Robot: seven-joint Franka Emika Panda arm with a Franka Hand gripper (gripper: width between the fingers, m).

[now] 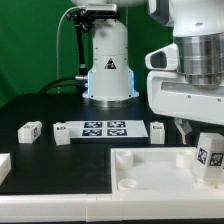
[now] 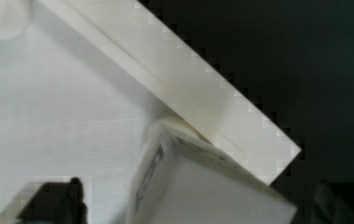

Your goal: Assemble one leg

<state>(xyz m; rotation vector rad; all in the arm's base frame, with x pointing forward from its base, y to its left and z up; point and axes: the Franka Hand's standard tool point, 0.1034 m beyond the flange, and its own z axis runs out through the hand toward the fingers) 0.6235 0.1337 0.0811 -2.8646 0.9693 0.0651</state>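
Observation:
My gripper (image 1: pixel 201 146) is open around a leg (image 1: pixel 209 158), a small white block with a black-and-white marker, upright at the right corner of the large white panel (image 1: pixel 140 172). In the wrist view the leg (image 2: pixel 209 185) is between my dark fingers (image 2: pixel 49 203) with a gap on each side, with the gripper (image 2: pixel 195 206) just inside the panel's raised rim (image 2: pixel 192 75). I cannot tell whether the leg's lower end touches the panel. Three loose legs lie on the black table: one at the exterior view's left (image 1: pixel 28 130), one beside it (image 1: pixel 62 135), one right of the marker board (image 1: pixel 157 132).
The marker board (image 1: pixel 104 128) lies flat at the table's middle, in front of the robot base (image 1: pixel 108 65). A white part (image 1: pixel 4 166) shows at the exterior view's left edge. A green backdrop stands behind.

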